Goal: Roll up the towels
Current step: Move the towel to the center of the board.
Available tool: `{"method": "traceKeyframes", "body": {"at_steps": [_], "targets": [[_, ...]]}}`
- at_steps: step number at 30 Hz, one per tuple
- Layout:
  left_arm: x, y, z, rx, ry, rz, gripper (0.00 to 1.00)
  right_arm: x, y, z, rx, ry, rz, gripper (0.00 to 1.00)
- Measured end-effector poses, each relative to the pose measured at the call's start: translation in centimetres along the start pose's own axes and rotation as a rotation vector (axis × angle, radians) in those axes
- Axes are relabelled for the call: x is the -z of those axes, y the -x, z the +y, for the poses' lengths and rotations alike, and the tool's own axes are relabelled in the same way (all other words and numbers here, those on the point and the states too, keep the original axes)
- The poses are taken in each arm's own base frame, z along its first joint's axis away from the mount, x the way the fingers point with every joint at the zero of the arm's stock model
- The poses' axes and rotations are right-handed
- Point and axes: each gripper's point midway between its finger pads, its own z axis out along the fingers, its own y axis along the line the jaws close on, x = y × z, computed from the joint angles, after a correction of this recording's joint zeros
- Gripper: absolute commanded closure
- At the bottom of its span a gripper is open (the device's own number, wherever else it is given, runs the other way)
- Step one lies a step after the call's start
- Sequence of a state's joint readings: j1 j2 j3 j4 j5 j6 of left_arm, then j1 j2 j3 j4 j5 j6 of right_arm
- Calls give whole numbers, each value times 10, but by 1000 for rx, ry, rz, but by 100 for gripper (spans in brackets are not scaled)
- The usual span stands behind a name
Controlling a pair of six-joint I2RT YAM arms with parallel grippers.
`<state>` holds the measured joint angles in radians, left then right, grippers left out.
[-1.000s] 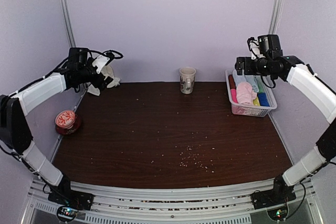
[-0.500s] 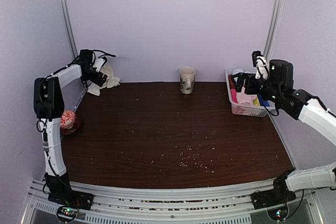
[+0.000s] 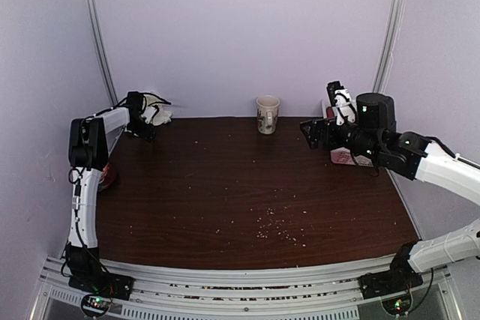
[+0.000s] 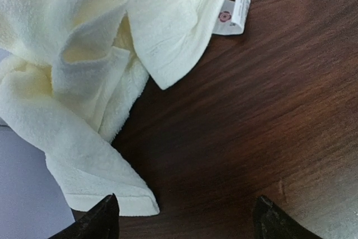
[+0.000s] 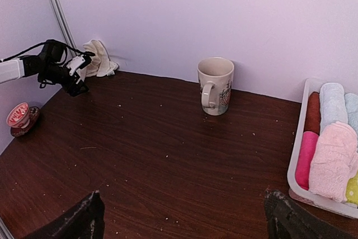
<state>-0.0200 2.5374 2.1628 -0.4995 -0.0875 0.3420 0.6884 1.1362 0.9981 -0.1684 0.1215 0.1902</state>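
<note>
neither towel is rolled, so the task looks barely begun; the cream towel (image 4: 84, 54) lies crumpled in the far left corner of the table (image 4: 268, 110), bunched against the wall (image 4: 22, 194), its label (image 4: 232, 12) flat on the wood; the left claw (image 4: 187, 223) hangs just short of the towel's near hem, fingers (image 4: 103, 219) spread wide with nothing between them, one tip close to that hem; the pink towel (image 5: 334, 158) sits loose in the basket (image 5: 295, 178) at the far right, draped over the coloured rolls (image 5: 306, 158) packed there; the right claw (image 5: 187, 219) is released too, gaping and empty above bare wood, facing the mug (image 5: 215, 85) and well apart from the basket; what is left, as i judge it, is nearly everything: bring each towel onto open table, spread it flat, roll it from one end; the cream one seems first in line, since the left claw is right at it.
</note>
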Motion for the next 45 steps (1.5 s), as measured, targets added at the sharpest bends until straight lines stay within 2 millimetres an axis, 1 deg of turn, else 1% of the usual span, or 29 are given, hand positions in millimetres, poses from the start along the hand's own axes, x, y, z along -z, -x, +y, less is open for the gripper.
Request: {"method": "traceKeyframes", "body": {"at_steps": [2,5,11,17,20,24,26,29,31,32,33,36,38,41,43,45], "targets": [[-5,-2,2,0,17,9,18,-1,-4,7,10,4,7,0],[-6,-3,11,-2,67,20,18,0,-5,16,21,14,9,0],[-12,-1,26,-15,149,19,18,2,-1,29,31,22,-3,0],[-19,4,38,-32,218,7,23,0,-5,40,45,33,6,0],[-23,6,44,-40,251,3,30,0,-8,45,52,40,14,0],[-28,5,51,-54,285,2,42,1,-10,52,59,49,14,0],[-30,4,53,-57,296,1,50,2,-9,54,61,52,12,0],[-32,1,56,-59,303,7,69,4,-5,58,60,55,2,0],[-34,-4,58,-67,304,19,86,4,-2,60,60,57,-3,0],[-34,-6,59,-65,301,25,96,4,-1,61,60,58,-5,0],[-35,-8,59,-65,299,31,100,4,0,62,61,58,-5,0],[-37,-15,58,-70,284,52,100,3,-2,65,66,59,-1,0],[-37,-15,58,-69,281,52,100,2,-4,65,70,58,4,0],[-35,-15,53,-70,251,39,100,2,-7,65,81,54,16,0],[-27,-17,45,-74,204,37,100,1,-8,66,90,53,24,0],[-14,-20,33,-82,137,33,100,0,-8,67,104,55,30,0]]}}
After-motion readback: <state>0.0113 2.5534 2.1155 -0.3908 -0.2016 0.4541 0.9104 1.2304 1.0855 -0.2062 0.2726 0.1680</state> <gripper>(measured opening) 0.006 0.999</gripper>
